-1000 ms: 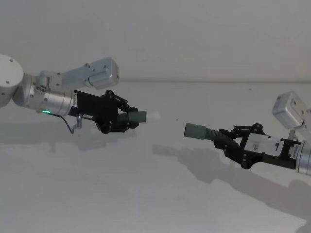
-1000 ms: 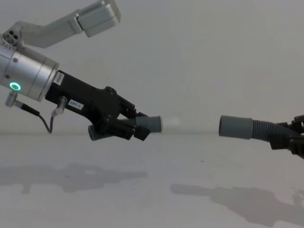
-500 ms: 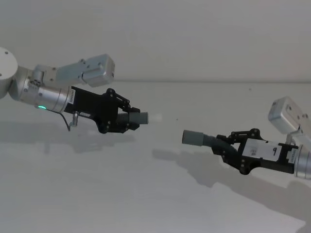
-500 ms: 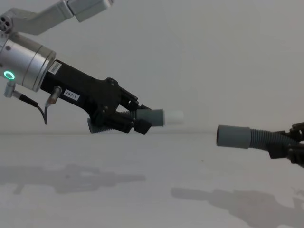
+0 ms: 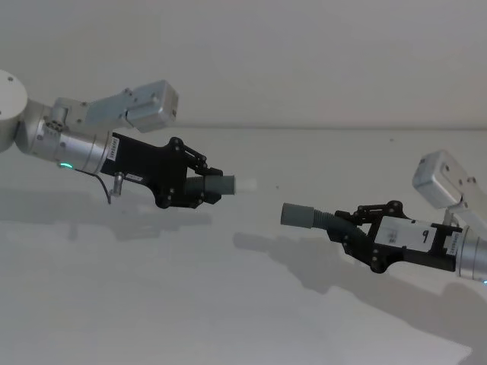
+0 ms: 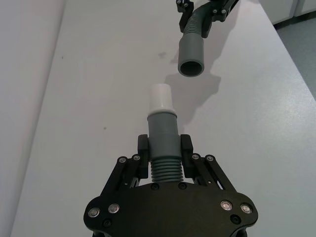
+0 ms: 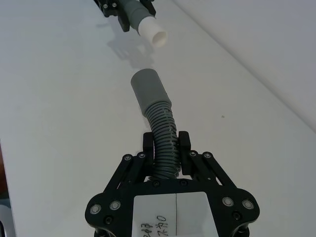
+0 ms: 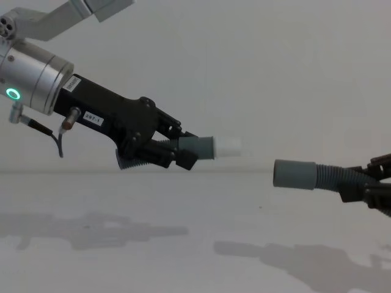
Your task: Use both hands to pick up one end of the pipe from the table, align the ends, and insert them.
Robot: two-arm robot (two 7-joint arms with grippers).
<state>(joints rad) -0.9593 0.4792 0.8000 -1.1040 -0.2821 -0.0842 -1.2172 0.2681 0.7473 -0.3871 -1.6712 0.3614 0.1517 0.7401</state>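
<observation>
Both pieces of the pipe are held in the air above the white table (image 5: 152,304). My left gripper (image 5: 199,187) (image 8: 181,151) (image 6: 164,147) is shut on the smooth grey part of one piece (image 6: 163,129), whose pale whitish tip (image 5: 245,184) (image 8: 229,146) (image 7: 153,32) points right. My right gripper (image 5: 354,229) (image 7: 165,144) is shut on the ribbed hose of the other piece, whose wide grey cuff (image 5: 297,215) (image 8: 294,174) (image 6: 191,55) (image 7: 149,90) opens toward that tip. The two ends face each other across a short gap. The tip sits a little higher than the cuff.
The table edge (image 6: 291,64) runs close beside the right-hand piece in the left wrist view. A pale wall (image 5: 304,61) stands behind the table. Shadows of both arms lie on the table below them.
The left gripper has raised its piece and levelled the whitish tip. The right gripper has moved its cuff a little left and down. The gap has narrowed slightly.
</observation>
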